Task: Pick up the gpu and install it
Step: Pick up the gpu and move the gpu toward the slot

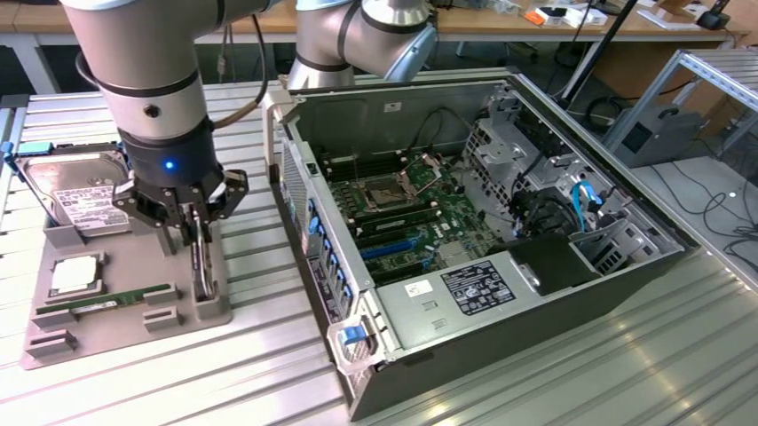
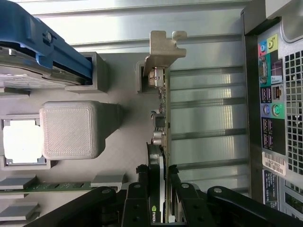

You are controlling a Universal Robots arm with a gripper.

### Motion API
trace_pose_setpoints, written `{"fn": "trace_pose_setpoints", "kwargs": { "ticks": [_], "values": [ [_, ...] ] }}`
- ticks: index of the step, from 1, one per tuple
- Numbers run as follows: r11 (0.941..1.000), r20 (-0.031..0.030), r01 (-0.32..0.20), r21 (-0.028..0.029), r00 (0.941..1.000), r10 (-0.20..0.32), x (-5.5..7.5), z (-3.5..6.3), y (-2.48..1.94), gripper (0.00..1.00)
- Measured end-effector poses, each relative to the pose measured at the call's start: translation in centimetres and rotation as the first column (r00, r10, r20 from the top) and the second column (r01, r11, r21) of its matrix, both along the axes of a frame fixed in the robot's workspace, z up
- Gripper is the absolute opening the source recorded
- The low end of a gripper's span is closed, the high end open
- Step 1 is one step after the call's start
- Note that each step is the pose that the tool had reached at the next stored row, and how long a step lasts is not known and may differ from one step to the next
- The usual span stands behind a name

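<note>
gpu (image 1: 208, 271) (image 2: 163, 109) stands on edge in its slot on the grey holder tray (image 1: 130, 333), just beside the open computer case (image 1: 391, 355). gripper (image 1: 190, 241) (image 2: 158, 171) sits down over one end of it; it's clamped on.

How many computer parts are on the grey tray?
4: hard drive at the far end, processor chip midway, memory stick at the near end, gpu edge-on under the end effector.

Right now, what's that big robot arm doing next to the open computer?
The robot's black gripper sits right over a thin flat graphics card with a silvery metal bracket, which stands on edge in a grey plastic tray. The card is not yet in the open black computer case beside it.
</note>
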State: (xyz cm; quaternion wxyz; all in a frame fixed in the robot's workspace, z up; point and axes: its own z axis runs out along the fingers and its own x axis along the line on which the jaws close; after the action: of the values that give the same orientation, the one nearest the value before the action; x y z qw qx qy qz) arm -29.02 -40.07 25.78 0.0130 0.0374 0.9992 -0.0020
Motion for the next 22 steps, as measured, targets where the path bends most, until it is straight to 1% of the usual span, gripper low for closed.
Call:
{"fn": "trace_pose_setpoints", "kwargs": {
  "ticks": [11, 22],
  "values": [
    [1.0, 0.0, 0.0, 0.0, 1.0, 0.0, 0.0, 0.64, 0.0, 0.27],
    [1.0, 0.0, 0.0, 0.0, 1.0, 0.0, 0.0, 1.52, 0.0, 0.27]
  ]
}}
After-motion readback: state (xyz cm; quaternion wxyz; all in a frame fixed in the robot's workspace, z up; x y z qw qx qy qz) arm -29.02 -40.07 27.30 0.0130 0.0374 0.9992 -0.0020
